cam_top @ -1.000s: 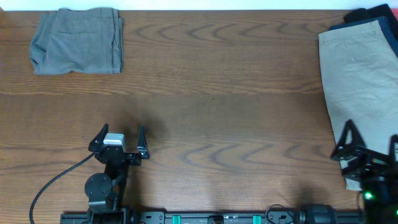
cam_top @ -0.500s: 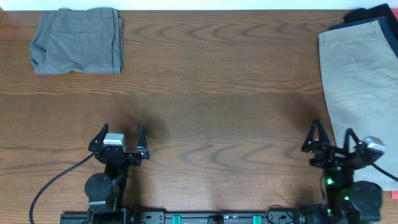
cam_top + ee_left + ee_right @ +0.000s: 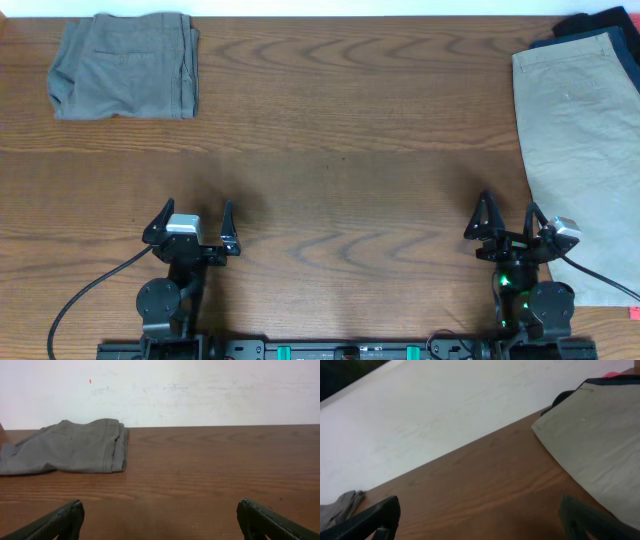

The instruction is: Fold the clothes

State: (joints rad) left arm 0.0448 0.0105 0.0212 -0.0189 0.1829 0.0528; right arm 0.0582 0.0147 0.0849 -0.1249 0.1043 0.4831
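Observation:
The mid grey shorts (image 3: 125,66) lie folded at the table's far left corner, also seen in the left wrist view (image 3: 65,452) and as a sliver in the right wrist view (image 3: 340,507). Pale beige shorts (image 3: 585,140) (image 3: 600,445) lie spread flat along the right edge, on top of a dark navy pair (image 3: 600,22) (image 3: 560,400). My left gripper (image 3: 198,208) (image 3: 160,507) stands open over bare wood at the near left. My right gripper (image 3: 509,205) (image 3: 481,505) is open too, just left of the beige shorts' near end and holding nothing.
The wooden table (image 3: 340,150) meets a white wall (image 3: 200,390) at its far edge. A small pink object (image 3: 634,312) shows at the near right corner. A black cable (image 3: 90,285) loops from the left gripper.
My right arm has swung left from over the beige shorts' near edge to the wood beside them, still open. The left arm and the clothes have not moved.

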